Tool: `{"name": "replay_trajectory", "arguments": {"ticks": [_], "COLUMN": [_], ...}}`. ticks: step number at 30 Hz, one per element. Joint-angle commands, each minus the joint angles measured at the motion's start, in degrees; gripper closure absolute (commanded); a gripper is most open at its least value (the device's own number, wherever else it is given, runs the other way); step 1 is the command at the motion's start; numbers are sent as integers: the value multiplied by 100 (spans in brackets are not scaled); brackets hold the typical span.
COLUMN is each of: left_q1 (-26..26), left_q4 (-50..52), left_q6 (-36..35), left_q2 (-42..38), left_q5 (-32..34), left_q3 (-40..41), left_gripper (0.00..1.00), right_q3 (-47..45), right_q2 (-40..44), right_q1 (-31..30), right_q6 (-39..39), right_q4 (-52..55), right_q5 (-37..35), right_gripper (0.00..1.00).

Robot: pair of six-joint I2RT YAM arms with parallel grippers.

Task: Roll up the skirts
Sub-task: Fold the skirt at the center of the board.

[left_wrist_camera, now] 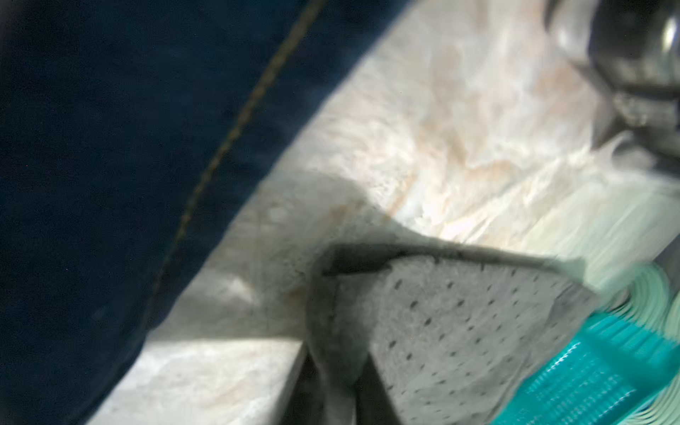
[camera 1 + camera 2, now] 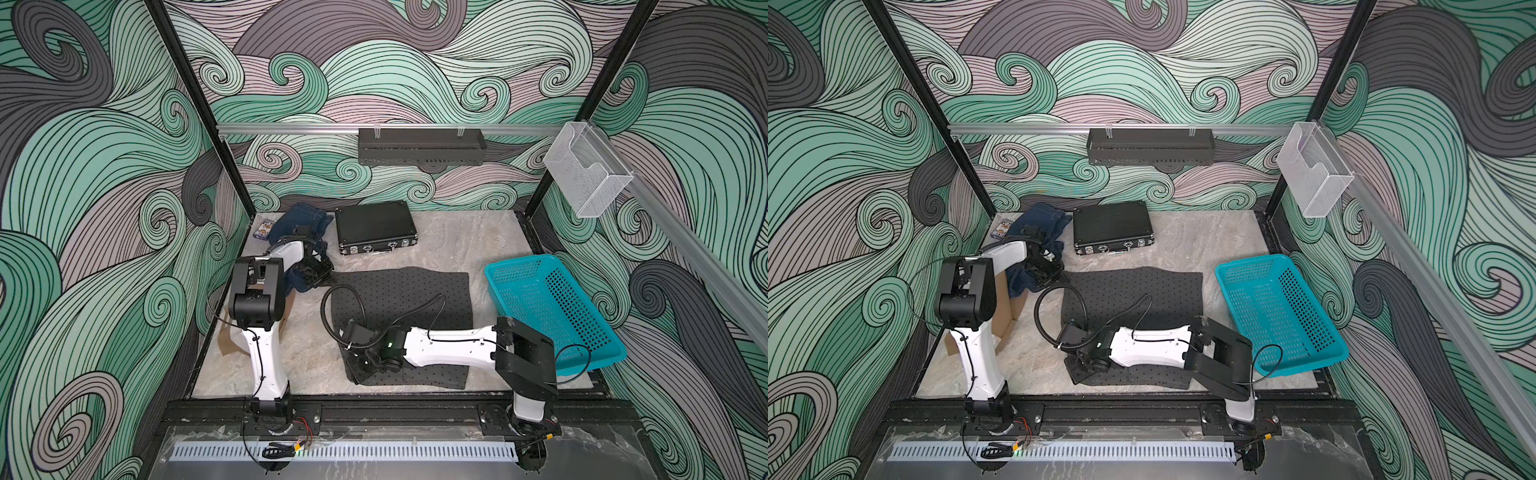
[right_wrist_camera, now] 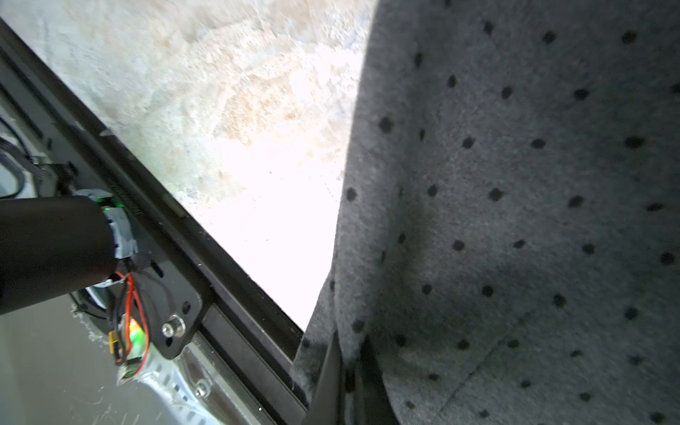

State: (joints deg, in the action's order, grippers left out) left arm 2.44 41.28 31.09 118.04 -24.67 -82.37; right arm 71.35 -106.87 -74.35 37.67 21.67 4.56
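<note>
marble-look tabletop (image 2: pixel 457 245) sits boxed in by swirl-painted walls (image 2: pixel 374 83), and the dotted grey skirt (image 2: pixel 415 295) lies spread across its middle. my left gripper (image 2: pixel 318 277) is pinched tight on that skirt's far left corner, and my right gripper (image 2: pixel 361 363) is clamped on its near left corner. in the right wrist view the dotted cloth runs down between my fingers (image 3: pixel 327 386). i judge both corners are held so the whole left edge can lift as one straight line and turn over evenly to start the roll. the denim skirt (image 2: pixel 307 220) lies crumpled at the far left, just beside my left gripper. the tan skirt (image 2: pixel 1008 309) lies at the table's left side under my left arm. neither looks rolled. the best room is to the right, where the cloth itself runs, but its right edge comes near the teal basket (image 2: pixel 519 263), so i think the roll should stop short of that. the black case (image 2: pixel 374 226) stands apart behind the far edge. the front rail (image 2: pixel 395 409) is near my right gripper, so there is little room to pull toward me.
</note>
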Motion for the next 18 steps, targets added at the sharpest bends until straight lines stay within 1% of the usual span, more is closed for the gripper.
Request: {"name": "replay_trajectory", "arguments": {"ticks": [1, 4, 7, 12, 14, 16, 18], "left_q1": [38, 40, -9, -506, -652, -668, -586], "left_q4": [-230, -367, -350, -515, -296, -177, -337], "left_q6": [100, 427, 651, 1004, 1019, 1020, 1088], "left_q2": [-335, -990, -1606, -2467, -2676, -2905, -3197], "left_q5": [102, 535, 983, 1028, 1152, 1188, 1133], "left_q3": [83, 339, 448, 925, 955, 995, 1123], "left_gripper": [100, 100, 100, 100, 100, 100, 100], "right_q3": [-11, 28, 59, 469, 452, 293, 24], "right_q2": [247, 417, 569, 424, 457, 614, 865], "right_q1": [-45, -69, -80, -80, -80, -71, -71], "right_q6": [-137, -179, -172, -227, -153, 3, 129], "right_q4": [140, 234, 244, 435, 300, 80, -75], "right_q5": [31, 167, 153, 431, 715, 937, 993], "right_gripper": [100, 100, 100, 100, 100, 100, 100]}}
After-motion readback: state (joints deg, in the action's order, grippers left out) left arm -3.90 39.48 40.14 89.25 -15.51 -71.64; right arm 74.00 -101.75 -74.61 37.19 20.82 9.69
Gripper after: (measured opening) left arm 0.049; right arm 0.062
